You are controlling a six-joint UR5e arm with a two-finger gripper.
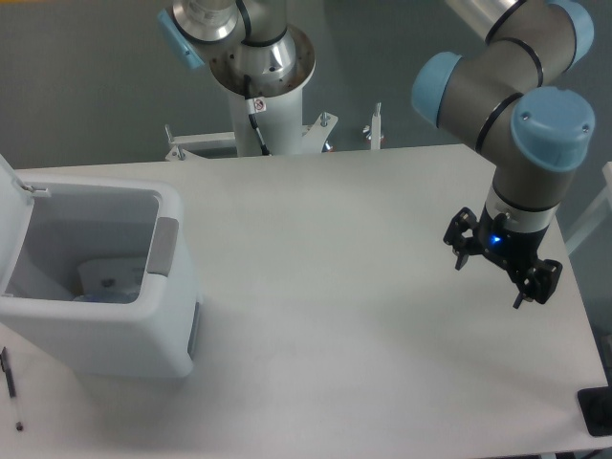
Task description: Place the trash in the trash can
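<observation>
The trash can is a boxy white bin at the left of the table, its lid tipped open at the far left edge. Inside it lies something pale with a bluish tint; I cannot tell what it is. No trash shows on the table top. My gripper hangs above the right side of the table, far from the bin. It is open, and nothing sits between its black fingers.
The arm's white base column stands behind the table's far edge. A black pen lies at the bottom left corner beside the bin. A dark object sits at the bottom right edge.
</observation>
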